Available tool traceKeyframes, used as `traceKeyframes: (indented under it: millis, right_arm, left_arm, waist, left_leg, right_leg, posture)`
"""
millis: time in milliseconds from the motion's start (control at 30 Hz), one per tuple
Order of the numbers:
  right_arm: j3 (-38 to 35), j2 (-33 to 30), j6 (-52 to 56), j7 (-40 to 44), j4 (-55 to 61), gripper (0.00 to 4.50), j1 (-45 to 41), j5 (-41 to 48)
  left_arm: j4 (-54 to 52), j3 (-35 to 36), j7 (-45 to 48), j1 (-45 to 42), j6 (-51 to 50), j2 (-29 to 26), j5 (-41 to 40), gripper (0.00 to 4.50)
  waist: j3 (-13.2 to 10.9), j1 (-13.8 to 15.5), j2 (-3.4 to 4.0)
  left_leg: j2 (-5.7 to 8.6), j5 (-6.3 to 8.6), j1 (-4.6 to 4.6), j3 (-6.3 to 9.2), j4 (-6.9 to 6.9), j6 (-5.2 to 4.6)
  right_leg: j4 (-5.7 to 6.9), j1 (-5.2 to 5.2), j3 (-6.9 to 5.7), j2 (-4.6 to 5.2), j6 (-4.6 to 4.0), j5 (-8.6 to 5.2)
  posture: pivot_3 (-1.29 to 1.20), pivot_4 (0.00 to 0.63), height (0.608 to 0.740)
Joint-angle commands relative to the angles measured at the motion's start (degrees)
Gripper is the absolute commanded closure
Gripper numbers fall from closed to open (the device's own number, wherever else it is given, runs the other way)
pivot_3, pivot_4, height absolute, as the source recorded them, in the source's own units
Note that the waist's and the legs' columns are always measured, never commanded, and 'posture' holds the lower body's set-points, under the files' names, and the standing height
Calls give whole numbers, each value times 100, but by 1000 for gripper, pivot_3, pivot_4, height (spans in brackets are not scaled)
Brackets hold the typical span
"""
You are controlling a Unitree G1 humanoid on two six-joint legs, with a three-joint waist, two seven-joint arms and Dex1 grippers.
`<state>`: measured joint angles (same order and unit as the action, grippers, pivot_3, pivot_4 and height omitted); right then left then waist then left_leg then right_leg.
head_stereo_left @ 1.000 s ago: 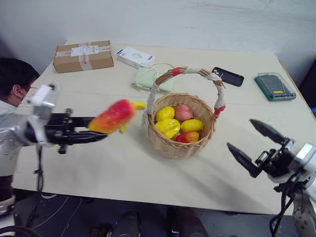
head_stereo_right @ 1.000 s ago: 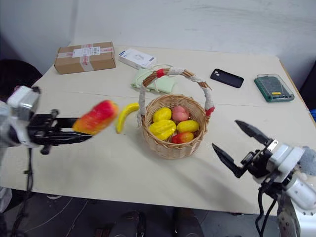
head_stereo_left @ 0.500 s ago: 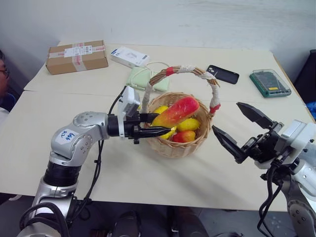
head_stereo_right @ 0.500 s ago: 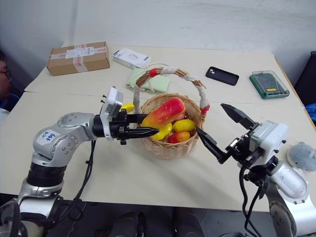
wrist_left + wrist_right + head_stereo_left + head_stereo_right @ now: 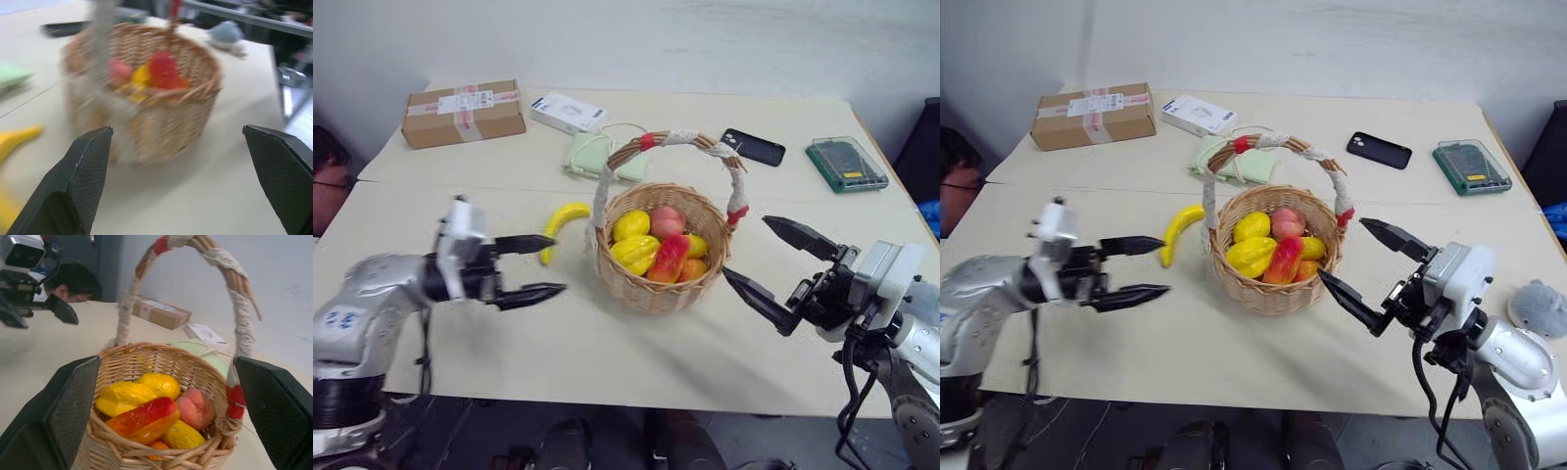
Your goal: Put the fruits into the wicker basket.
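Head eyes downward, wrist cameras close — all on wicker basket

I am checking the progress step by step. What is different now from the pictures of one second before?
The left gripper carried the mango to the wicker basket, let it go inside among the other fruits, and drew back to the left; its fingers are now open and empty. The right gripper came a little closer to the basket, open as before. The banana on the table and the basket kept their places.

Mango among fruits in wicker basket; banana just beside.
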<state>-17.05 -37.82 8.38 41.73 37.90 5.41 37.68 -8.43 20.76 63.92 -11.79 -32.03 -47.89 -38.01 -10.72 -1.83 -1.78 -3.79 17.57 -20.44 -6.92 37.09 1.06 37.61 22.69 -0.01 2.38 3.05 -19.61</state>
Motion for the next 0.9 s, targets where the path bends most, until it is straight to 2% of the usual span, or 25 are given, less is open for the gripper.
traceKeyframes:
  millis: [33, 167, 300, 367, 433, 533, 600, 733, 833, 900]
  right_arm:
    - [-131, -114, -150, 293, 50, 0, -185, 134]
    - [35, -52, -97, 425, 55, 0, -465, 285]
    - [118, -24, -59, 383, 24, 0, -751, 292]
    - [128, -15, -18, 344, 24, 0, -829, 291]
    - [111, -37, 31, 318, 22, 0, -829, 249]
    - [83, -44, 97, 262, 34, 0, -808, 197]
    - [7, -56, 107, 255, 67, 0, -711, 196]
    - [-173, 27, 37, 222, 116, 0, -349, 163]
    - [-202, 150, -12, 158, 86, 0, -153, 143]
    - [-202, 226, -44, 113, 66, 0, -136, 121]
  left_arm:
    - [991, 1117, -375, 371, 265, -294, 224, 36]
    - [2673, 1956, -714, 856, 799, -611, 641, 36]
    - [3454, 2014, -766, 928, 1108, -908, 905, 36]
    - [3421, 1900, -749, 778, 1013, -972, 884, 36]
    - [2949, 1630, -537, 564, 405, -988, 571, 36]
    - [2316, 730, -532, 209, -410, -1204, 737, 36]
    - [2035, 289, -618, -457, -821, -1114, 596, 36]
    - [1766, -576, -1074, -1738, -1625, -436, 521, 36]
    - [1907, -1305, -1917, -2399, -1640, 339, 1154, 36]
    - [1968, -1558, -2160, -2586, -1522, 653, 1405, 36]
  waist:
    - [0, 4, 0]
    - [-1, -29, -2]
    - [0, 14, -21]
    - [2, 42, -24]
    - [3, 56, -26]
    - [2, 59, -23]
    - [2, 59, -23]
    - [1, 57, -20]
    - [1, 24, -14]
    - [-1, -23, -17]
  left_leg:
    - [1, 3, 0, 0, -1, -6]
    - [-1, 8, 0, 0, -6, -9]
    - [-1, 13, -10, 4, -8, -12]
    - [4, 15, -17, 17, -6, -15]
    - [4, 11, -35, 24, -6, -15]
    - [10, -5, -85, 17, -8, -6]
    - [13, -16, -92, 17, -8, -25]
    - [15, -21, -99, 14, -3, -32]
    - [18, -27, -95, -1, 1, -25]
    - [16, -30, -94, -7, 13, -26]
  right_leg:
    - [0, 0, -1, 4, 0, 0]
    - [-2, 2, -5, 10, -1, -1]
    - [-6, 11, -18, 22, -5, -2]
    - [-11, 10, -34, 38, -6, -3]
    - [-14, 10, -71, 69, -10, -5]
    - [-10, 39, -116, 113, -13, -6]
    - [-11, 37, -118, 114, -12, -6]
    - [-8, 37, -125, 107, -5, -2]
    - [-4, 35, -112, 98, 6, 2]
    - [0, 36, -104, 85, 21, 7]
  posture:
    - [0, 150, 740]
    - [0, 150, 740]
    - [0, 150, 740]
    - [0, 150, 740]
    - [0, 150, 740]
    - [0, 150, 740]
    - [0, 150, 740]
    - [0, 150, 740]
    - [0, 150, 740]
    - [0, 150, 740]
